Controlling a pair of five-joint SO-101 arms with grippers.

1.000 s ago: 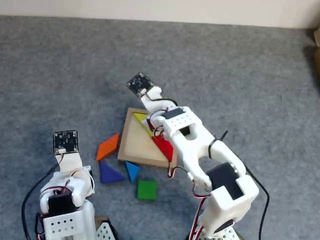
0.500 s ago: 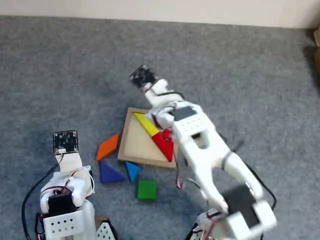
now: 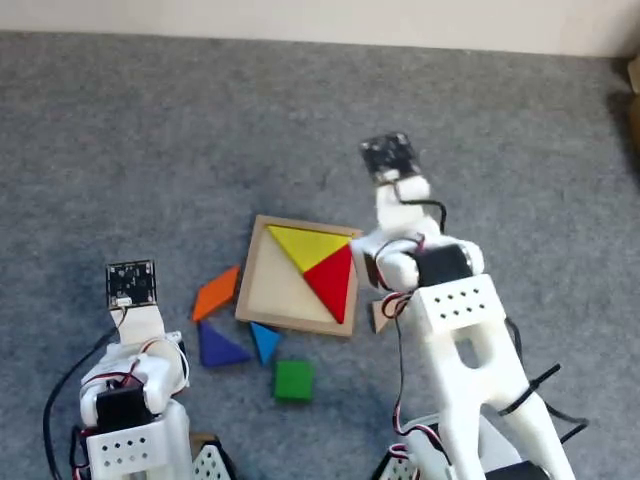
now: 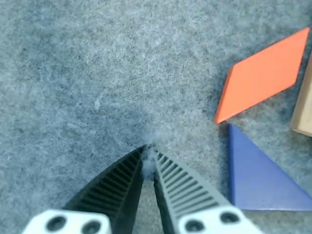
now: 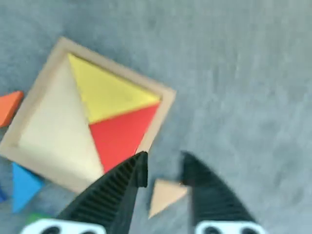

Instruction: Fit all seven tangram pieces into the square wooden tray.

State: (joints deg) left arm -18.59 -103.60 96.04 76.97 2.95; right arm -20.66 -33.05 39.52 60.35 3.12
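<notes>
Yellow triangle (image 3: 305, 246) and red triangle (image 3: 336, 280) in wooden tray (image 3: 270, 285), right hand (image 5: 164, 168) parted, empty, over tan triangle (image 5: 165, 194), left hand (image 4: 148, 152) closed, empty, near orange parallelogram (image 4: 263, 75)

You're at a small robotics test bench, the kind found in a lab or hobby room. A grey felt-like carpet (image 3: 150, 130) covers your whole work surface. A pale off-white wall strip (image 3: 300, 18) runs along 12 o'clock. White plastic robot arms with exposed black cables stand at 7 o'clock (image 3: 130, 400) and 5 o'clock (image 3: 470, 340).
</notes>
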